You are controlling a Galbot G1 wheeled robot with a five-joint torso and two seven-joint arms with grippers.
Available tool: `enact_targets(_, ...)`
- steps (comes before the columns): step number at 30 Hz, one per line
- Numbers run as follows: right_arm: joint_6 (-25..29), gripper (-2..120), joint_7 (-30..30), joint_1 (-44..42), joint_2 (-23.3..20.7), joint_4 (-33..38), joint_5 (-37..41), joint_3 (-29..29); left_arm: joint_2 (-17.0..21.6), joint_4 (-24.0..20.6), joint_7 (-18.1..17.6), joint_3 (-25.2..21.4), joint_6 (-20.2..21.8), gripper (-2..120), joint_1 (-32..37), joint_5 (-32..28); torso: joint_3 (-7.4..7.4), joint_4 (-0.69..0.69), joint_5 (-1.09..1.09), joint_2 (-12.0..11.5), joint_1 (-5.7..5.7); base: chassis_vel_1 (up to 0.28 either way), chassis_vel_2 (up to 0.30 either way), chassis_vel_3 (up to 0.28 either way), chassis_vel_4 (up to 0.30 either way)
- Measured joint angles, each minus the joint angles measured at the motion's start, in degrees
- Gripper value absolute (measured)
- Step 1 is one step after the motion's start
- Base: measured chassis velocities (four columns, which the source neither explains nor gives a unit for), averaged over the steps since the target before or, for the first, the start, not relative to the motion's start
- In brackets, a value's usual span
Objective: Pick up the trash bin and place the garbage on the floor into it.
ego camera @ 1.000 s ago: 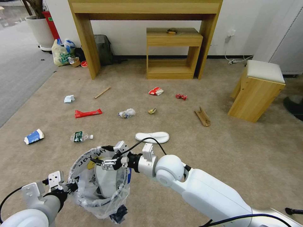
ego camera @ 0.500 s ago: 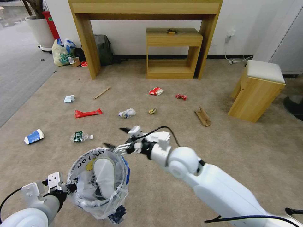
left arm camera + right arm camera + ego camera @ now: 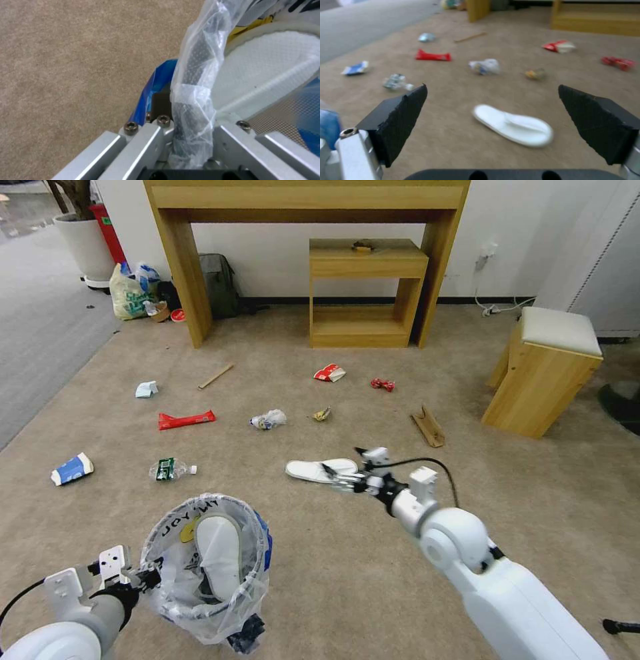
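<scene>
1. Head view reference: you will find the trash bin (image 3: pixel 207 570) at lower left, a small round dark mesh bin under a loose clear printed liner, with one white slipper (image 3: pixel 217 547) standing inside it.
2. Check the left gripper (image 3: pixel 143 579). Its fingers (image 3: pixel 160 125) are pressed together on the bin rim, pinching mesh and plastic film at once. Judge this hold as secure but slippery, because the crinkled film lies between pad and metal.
3. Check the right gripper (image 3: pixel 348 468). It hangs just over the toe end of the second slipper (image 3: pixel 319 471), which lies flat on the floor (image 3: pixel 373 573), near the bin. In the right wrist view its black textured fingers (image 3: pixel 403 117) are spread wide with nothing between them, and the second slipper (image 3: pixel 515 125) sits between and beyond them.
4. Expect the slipper to be very light, soft and floppy: a thin textured sole with a cloth strap. Take hold across the sole edge or at the strap; a grip at one end will probably let the rest droop.
5. Note the remaining garbage on the short-pile carpet: a red wrapper (image 3: pixel 186 419), a crushed bottle (image 3: pixel 171 469), a blue-white paper cup (image 3: pixel 71 469) and a stiff cardboard strip (image 3: pixel 428 425). Most of it looks light and crushable.
</scene>
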Motion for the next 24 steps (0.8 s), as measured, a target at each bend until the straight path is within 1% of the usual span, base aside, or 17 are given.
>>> enact_targets(2, 0.4, 100, 0.2, -1.2, 0.0, 0.2, -0.5, 1.0, 0.0, 0.1, 0.2, 0.0, 0.0, 0, 0.0, 0.3, 0.0, 0.0, 0.0, 0.0, 0.0, 0.0, 0.0, 0.0, 0.0)
enact_targets(5, 2.1, 100, 1.9, -7.1, 0.8, 1.3, -2.7, 4.5, -0.8, 0.7, 1.7, -0.2, 0.0, 0, 0.2, 1.8, 0.0, 0.01, -0.01, 0.0, 0.0, 0.0, 0.0, 0.0, 0.0)
enact_targets(6, 2.1, 100, 1.9, -7.1, 0.8, 1.3, -2.7, 4.5, -0.8, 0.7, 1.7, -0.2, 0.0, 0, 0.2, 1.8, 0.0, 0.01, -0.01, 0.0, 0.0, 0.0, 0.0, 0.0, 0.0)
enact_targets(9, 2.7, 100, 2.4, -11.4, 4.8, 2.0, -4.2, 7.9, -1.0, 0.7, 2.6, -0.7, 0.0, 0, 0.7, 2.4, 0.0, 0.01, -0.01, 0.0, 0.0, 0.0, 0.0, 0.0, 0.0)
enact_targets(10, 2.7, 100, 2.4, -11.4, 4.8, 2.0, -4.2, 7.9, -1.0, 0.7, 2.6, -0.7, 0.0, 0, 0.7, 2.4, 0.0, 0.01, -0.01, 0.0, 0.0, 0.0, 0.0, 0.0, 0.0)
enact_targets(12, 3.2, 100, 2.5, -13.5, 7.4, 3.0, -5.4, 10.2, -1.0, 0.8, 3.1, -1.1, 0.0, 0, 1.0, 2.5, 0.0, 0.01, -0.01, 0.0, 0.0, 0.0, 0.0, 0.0, 0.0)
enact_targets(13, 3.3, 100, 2.5, -14.0, 7.8, 3.4, -5.6, 10.8, -0.9, 0.9, 3.2, -1.2, 0.0, 0, 1.0, 2.6, 0.0, 0.02, -0.01, 0.0, 0.0, 0.0, 0.0, 0.0, 0.0)
enact_targets(14, 3.3, 100, 2.5, -14.0, 7.8, 3.4, -5.6, 10.8, -0.9, 0.9, 3.2, -1.2, 0.0, 0, 1.0, 2.6, 0.0, 0.02, -0.01, 0.0, 0.0, 0.0, 0.0, 0.0, 0.0)
enact_targets(17, 3.4, 100, 2.2, -15.9, 8.9, 5.2, -6.0, 13.2, -0.9, 0.9, 3.6, -1.3, 0.0, 0, 1.1, 2.7, 0.0, 0.02, -0.02, 0.0, 0.0, 0.0, 0.0, 0.0, 0.0)
enact_targets(24, 3.9, 100, 1.0, -17.0, 9.9, 5.8, -6.8, 15.2, -0.9, 0.9, 4.3, -1.2, 0.0, 0, 1.2, 3.4, 0.0, 0.02, -0.01, 0.0, 0.0, 0.0, 0.0, 0.0, 0.0)
